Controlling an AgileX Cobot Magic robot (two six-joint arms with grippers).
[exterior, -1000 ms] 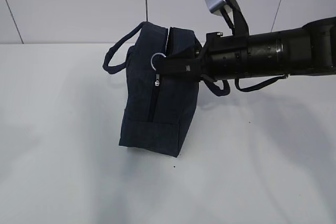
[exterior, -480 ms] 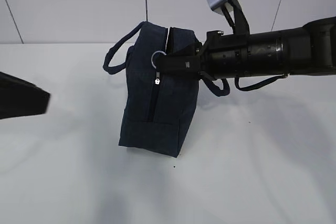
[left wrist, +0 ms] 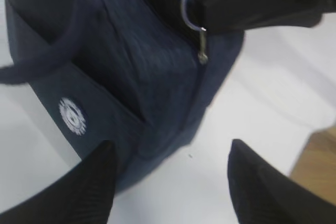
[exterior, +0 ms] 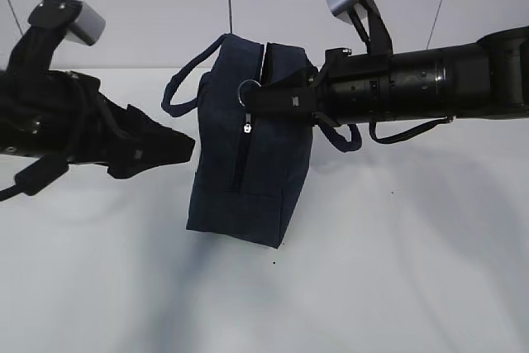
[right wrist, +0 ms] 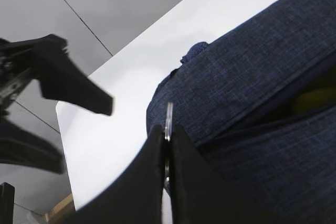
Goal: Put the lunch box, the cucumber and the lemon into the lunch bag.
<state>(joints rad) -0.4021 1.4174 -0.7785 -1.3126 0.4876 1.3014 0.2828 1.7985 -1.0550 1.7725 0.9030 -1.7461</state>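
Observation:
The navy lunch bag [exterior: 248,179] stands on the white table, its zipper side facing the exterior camera. My right gripper [exterior: 258,103] reaches in from the right and is shut on the zipper's metal ring pull [exterior: 248,93], whose ring [right wrist: 169,119] shows pinched between the fingers. My left gripper [exterior: 186,148] hangs open just left of the bag, touching nothing. In the left wrist view the open gripper [left wrist: 170,148] frames the bag's lower corner [left wrist: 131,51]. A yellow patch [right wrist: 315,98], seemingly the lemon, shows inside the zipper gap. The lunch box and the cucumber are hidden.
Two loop handles [exterior: 186,80] stick out to the bag's left and right. A round white logo [left wrist: 72,115] marks one side panel. The table's edge, with wood [left wrist: 315,166] beyond it, shows in the left wrist view.
My left arm has come in from the left edge and moved right, close to the bag, with its jaws opening wider. The right gripper and the bag have stayed put.

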